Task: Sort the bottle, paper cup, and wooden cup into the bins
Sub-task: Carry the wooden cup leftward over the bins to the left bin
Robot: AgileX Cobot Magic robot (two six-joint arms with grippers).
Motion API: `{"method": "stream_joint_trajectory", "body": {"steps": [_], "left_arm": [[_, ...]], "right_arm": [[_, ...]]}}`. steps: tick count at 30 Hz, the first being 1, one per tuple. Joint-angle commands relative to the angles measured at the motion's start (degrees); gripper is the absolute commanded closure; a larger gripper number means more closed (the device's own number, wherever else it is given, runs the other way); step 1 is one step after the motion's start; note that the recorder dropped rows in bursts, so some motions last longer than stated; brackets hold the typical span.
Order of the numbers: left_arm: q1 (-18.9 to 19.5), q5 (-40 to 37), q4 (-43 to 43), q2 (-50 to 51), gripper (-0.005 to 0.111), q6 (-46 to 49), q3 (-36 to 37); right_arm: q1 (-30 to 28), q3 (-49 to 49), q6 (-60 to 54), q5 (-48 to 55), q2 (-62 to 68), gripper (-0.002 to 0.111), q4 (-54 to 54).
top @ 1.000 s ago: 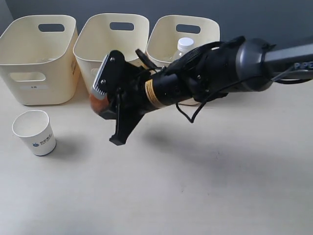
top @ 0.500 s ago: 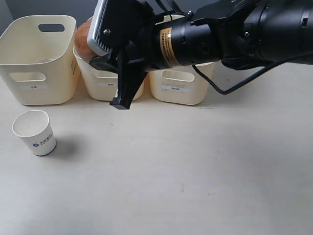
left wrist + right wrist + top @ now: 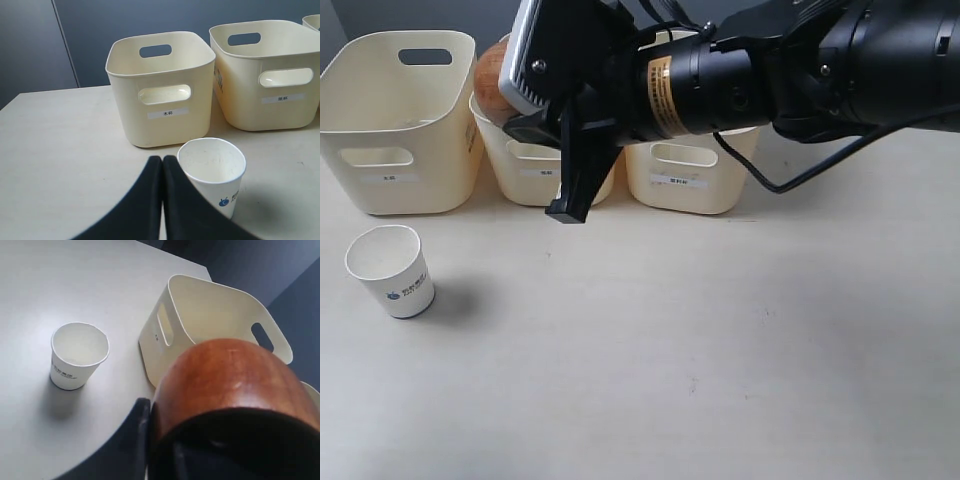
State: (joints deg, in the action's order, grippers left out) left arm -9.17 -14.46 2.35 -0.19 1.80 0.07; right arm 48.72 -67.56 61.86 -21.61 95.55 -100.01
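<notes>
Sorting is unfinished: my right tool grips the wooden cup above the bins; paper cup waits near the tabletop's left edge; left tool is closed, empty.

we see a pale, matte counter filling most of the exterior view, its surface plain but for a few faint specks near the middle. behind the counter's far edge stands a dark blue-grey wall. in the left wrist view the wall shows a thin vertical seam between two panels. in the right wrist view a far corner of the counter meets dark background.
</notes>
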Motion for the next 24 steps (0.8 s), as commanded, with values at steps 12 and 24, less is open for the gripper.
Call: {"method": "stream_joint_trajectory", "body": {"steps": [12,24], "left_arm": [[-0.1,0.8,0.1,0.2,0.107,-0.2,-0.1],[-0.1,0.8,0.1,0.2,0.107,-0.2,-0.1]], "right_arm": [[-0.1,-0.3,-0.3,0.3,-0.2,0.108,0.1],[-0.1,-4.4,-0.5,-0.3,2.5,0.108,4.6]]}}
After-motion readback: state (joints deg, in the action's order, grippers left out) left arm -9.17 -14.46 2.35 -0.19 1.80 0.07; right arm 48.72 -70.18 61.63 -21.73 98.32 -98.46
